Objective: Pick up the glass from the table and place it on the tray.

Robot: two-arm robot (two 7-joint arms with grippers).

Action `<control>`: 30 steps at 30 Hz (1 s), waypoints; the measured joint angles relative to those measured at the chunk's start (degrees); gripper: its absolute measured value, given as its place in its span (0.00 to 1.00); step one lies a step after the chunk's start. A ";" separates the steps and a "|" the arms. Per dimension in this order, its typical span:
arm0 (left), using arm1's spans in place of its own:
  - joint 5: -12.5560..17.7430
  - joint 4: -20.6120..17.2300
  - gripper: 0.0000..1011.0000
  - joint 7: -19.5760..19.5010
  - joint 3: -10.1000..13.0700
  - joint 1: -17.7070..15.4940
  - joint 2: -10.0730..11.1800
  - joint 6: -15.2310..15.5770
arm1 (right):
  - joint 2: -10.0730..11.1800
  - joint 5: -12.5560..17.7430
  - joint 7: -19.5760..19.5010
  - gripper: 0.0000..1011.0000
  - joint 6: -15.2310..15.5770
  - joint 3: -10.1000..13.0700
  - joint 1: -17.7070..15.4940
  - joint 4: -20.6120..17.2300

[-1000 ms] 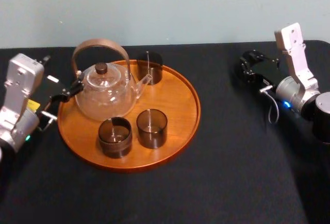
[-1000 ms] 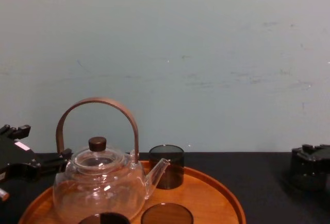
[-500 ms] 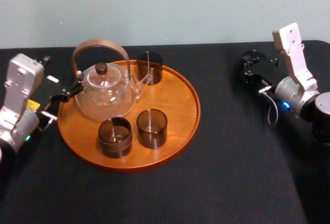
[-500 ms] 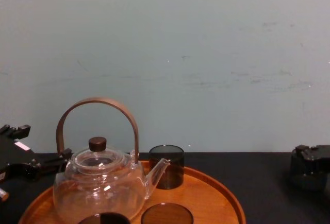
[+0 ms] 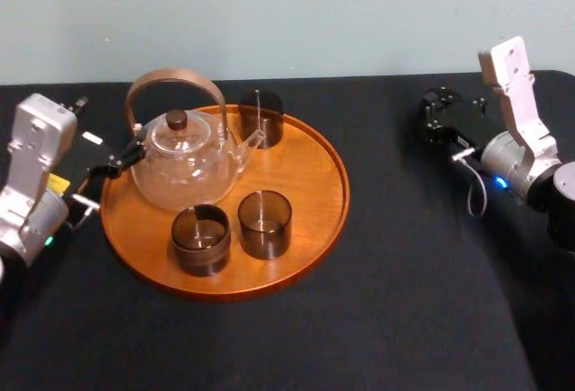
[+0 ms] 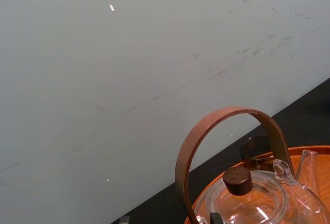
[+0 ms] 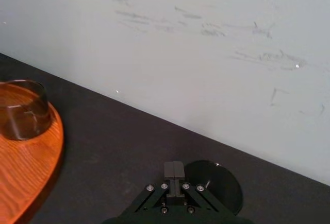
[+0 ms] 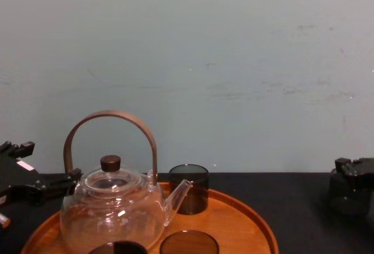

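Head view puts my right tool (image 5: 436,114) at the far right of the desk (image 5: 404,274), well apart from the tray (image 5: 305,229). From my right wrist view its tips look pressed together with only a thin seam between them. The glass (image 7: 216,183) shows there as a dark round shape just beside those tips. I cannot tell whether the tips pinch its rim or merely sit against it. In the chest view the glass is a dark form at the far right edge, directly under my right tool. It is too dark against the black desk for me to tell whether it rests on the surface.

The tray lies left of centre on the desk. On it stands a clear teapot (image 5: 184,164) with a brown arched handle and a dark knob on its lid, on the tray's left half. A far glass (image 5: 260,118) stands upright on the tray just beside the spout. A near-left glass (image 5: 200,238) and a near-right glass (image 5: 264,223) stand side by side on the tray in front of the teapot, close together.

My left tool (image 5: 126,157) sits at the left rim of the tray, just beside the teapot's body. It is spread wide open.
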 joint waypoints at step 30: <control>0.00 0.00 1.00 -0.01 0.00 0.00 0.00 0.00 | 1.59 1.24 0.17 0.32 0.53 0.39 -5.88 -9.07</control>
